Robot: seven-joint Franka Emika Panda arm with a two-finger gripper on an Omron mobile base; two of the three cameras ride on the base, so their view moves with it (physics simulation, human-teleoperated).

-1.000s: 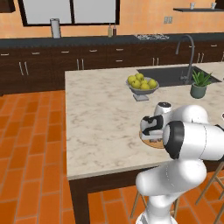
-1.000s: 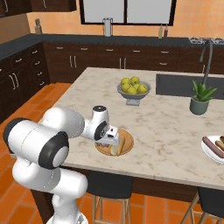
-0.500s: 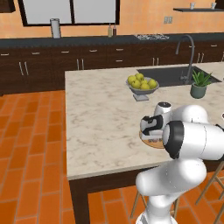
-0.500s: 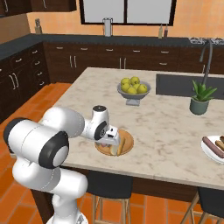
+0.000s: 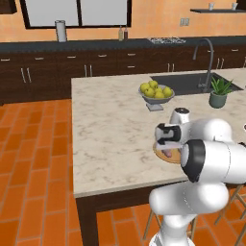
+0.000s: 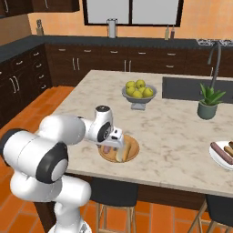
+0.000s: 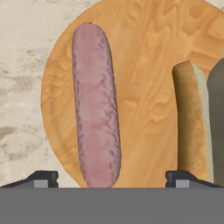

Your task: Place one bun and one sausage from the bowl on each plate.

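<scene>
In the left base view, shows the hand [image 5: 167, 145] pointing down over the orange-tan plate [image 5: 161, 157] near the front edge of the desk [image 5: 110, 125], with a pinkish sausage [image 5: 167, 153] lying on the plate just below the fingers. Hides the finger gap behind the wrist, so cannot tell the spread from this side

In the right base view, catches the same hand [image 6: 119, 144] low over the orange-tan plate [image 6: 134, 154], with a pale bun [image 6: 125, 152] right of the plate's middle and the sausage [image 6: 107, 149] on the left side. Also shows the white plate [image 6: 217, 160] well apart at the right end of the desk, already carrying two long brownish pieces, too small to name surely. Looks nearly the same in pose as a moment ago: a slight shift of the arm, none of the plate

In the hand view, settles the matter: finger tips [image 7: 41, 177] standing wide apart, nothing between them clamped, hand open and empty. Has spread from a narrower gap within the last second. Leaves the sausage [image 7: 96, 105] resting free and flat on the orange-tan plate [image 7: 144, 65], one end reaching close to the rim, with the bun [image 7: 188, 122] lying alongside, apart from it

Reads as a release just made: one bun and one sausage now together on this plate, which looks like this plate's share done. Calls next for a straight lift clear, without nudging the sausage toward the rim
</scene>
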